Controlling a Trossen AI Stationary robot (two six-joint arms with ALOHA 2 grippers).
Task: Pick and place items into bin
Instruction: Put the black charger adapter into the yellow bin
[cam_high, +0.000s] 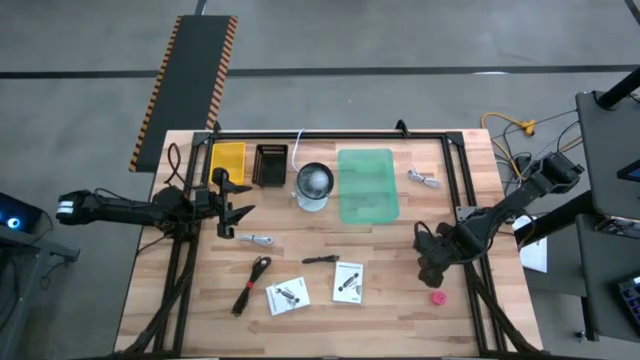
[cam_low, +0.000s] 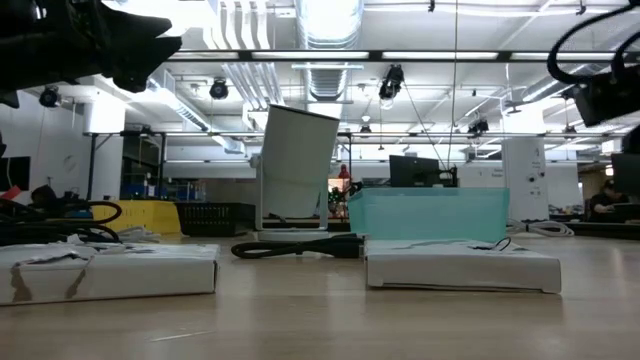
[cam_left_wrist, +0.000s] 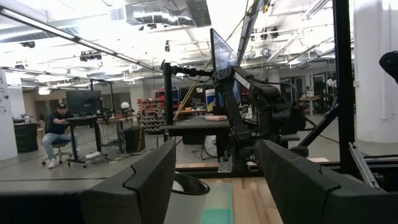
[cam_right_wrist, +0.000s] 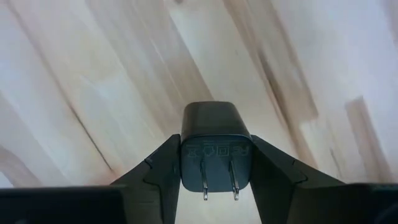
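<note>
A: From above?
B: Right end effector (cam_high: 432, 268) low over the bench (cam_high: 380, 300), near the red knob (cam_high: 438, 297); grip hidden.
A: Its wrist view?
B: Closed on a black plug (cam_right_wrist: 216, 154).
A: Left end effector (cam_high: 228, 207)?
B: Spread open, empty, beside the yellow bin (cam_high: 227, 160).

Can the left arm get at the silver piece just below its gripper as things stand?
Probably yes. The left gripper is open and empty, and the silver piece lies on bare table beside it, with nothing between them.

Wooden table (cam_high: 390, 300), seated person (cam_left_wrist: 57, 134)
</note>
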